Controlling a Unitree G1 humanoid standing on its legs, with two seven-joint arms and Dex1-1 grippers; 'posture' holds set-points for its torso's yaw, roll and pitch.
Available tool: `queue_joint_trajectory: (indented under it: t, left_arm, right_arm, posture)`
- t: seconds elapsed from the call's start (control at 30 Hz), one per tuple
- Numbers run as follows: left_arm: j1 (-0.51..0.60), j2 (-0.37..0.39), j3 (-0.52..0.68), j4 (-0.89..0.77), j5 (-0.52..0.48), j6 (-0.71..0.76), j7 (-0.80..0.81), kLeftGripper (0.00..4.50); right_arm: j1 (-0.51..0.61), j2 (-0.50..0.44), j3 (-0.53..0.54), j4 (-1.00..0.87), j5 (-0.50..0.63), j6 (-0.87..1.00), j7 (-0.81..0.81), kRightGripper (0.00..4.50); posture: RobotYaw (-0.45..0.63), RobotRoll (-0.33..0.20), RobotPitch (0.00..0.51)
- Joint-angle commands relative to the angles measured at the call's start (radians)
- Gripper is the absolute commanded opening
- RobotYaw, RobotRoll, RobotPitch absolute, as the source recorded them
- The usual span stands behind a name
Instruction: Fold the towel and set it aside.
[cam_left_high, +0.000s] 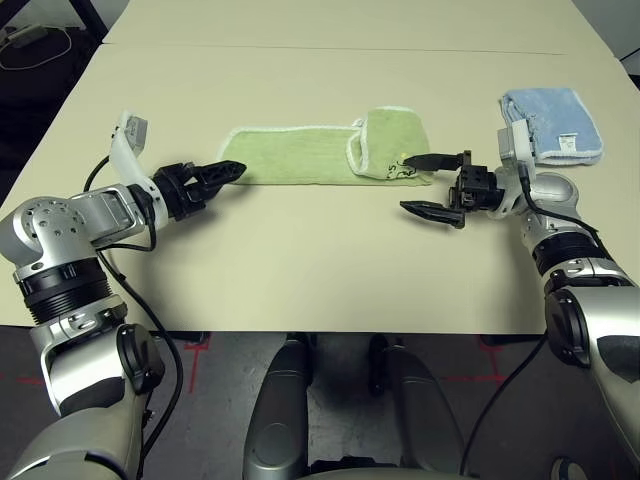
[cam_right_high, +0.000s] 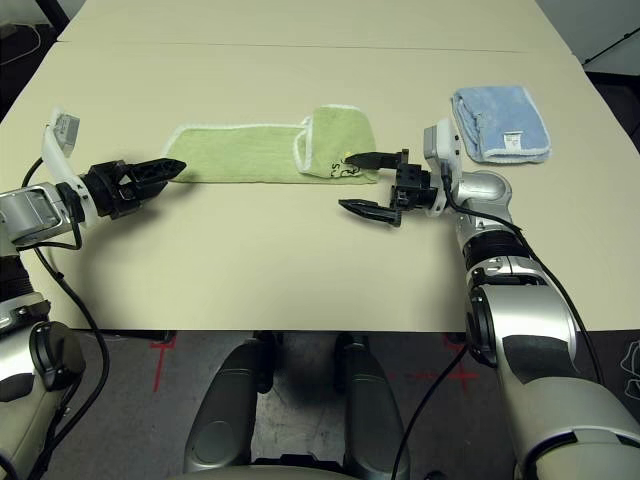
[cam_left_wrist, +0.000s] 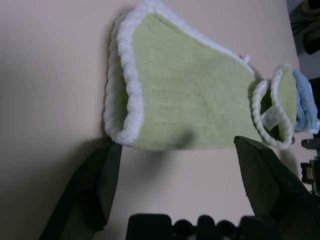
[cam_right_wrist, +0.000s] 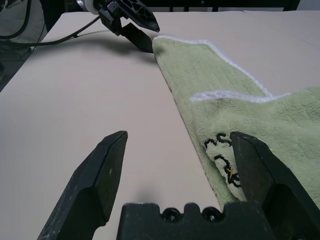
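Right gripper (cam_left_high: 432, 184) spread at towel (cam_left_high: 300, 156) right end, left gripper (cam_left_high: 222, 172) at left end

The towel (cam_left_high: 320, 152) is lying flat on the table as a long, narrow light green strip with white stitched edging. Its right end is folded back over itself, showing dark embroidered lettering near the corner, which is probably too small to be read.

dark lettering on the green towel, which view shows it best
The right wrist view: the lettering sits close and large on the towel beside the open right gripper. Both eye views show it only as small dark marks on the folded end. The left wrist view shows the towel, no lettering.
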Motion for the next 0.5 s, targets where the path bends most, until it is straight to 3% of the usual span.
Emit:
queue_joint_trajectory:
  t: [0.03,0.17,0.27,0.5]
  left_arm:
    - [-0.004,-0.015,-0.004,0.056,0.036,-0.053,0.046,4.50]
    - [-0.011,-0.014,-0.012,0.074,0.044,-0.097,0.062,4.50]
    - [-0.010,-0.008,-0.024,0.079,0.044,-0.110,0.058,3.64]
    - [-0.005,0.015,-0.041,0.080,0.038,-0.108,0.054,0.93]
  right_arm:
    - [0.017,-0.011,-0.009,-0.013,-0.004,0.001,0.010,4.48]
    - [0.017,-0.010,-0.008,-0.014,-0.006,0.001,0.007,4.48]
    - [0.014,-0.008,-0.008,-0.013,-0.007,0.001,0.002,4.50]
    - [0.009,-0.004,-0.007,-0.010,-0.009,0.001,-0.001,4.50]
  posture:
    - [0.09,0.000,0.251]
    - [0.09,0.000,0.251]
    - [0.09,0.000,0.250]
    - [0.09,0.000,0.249]
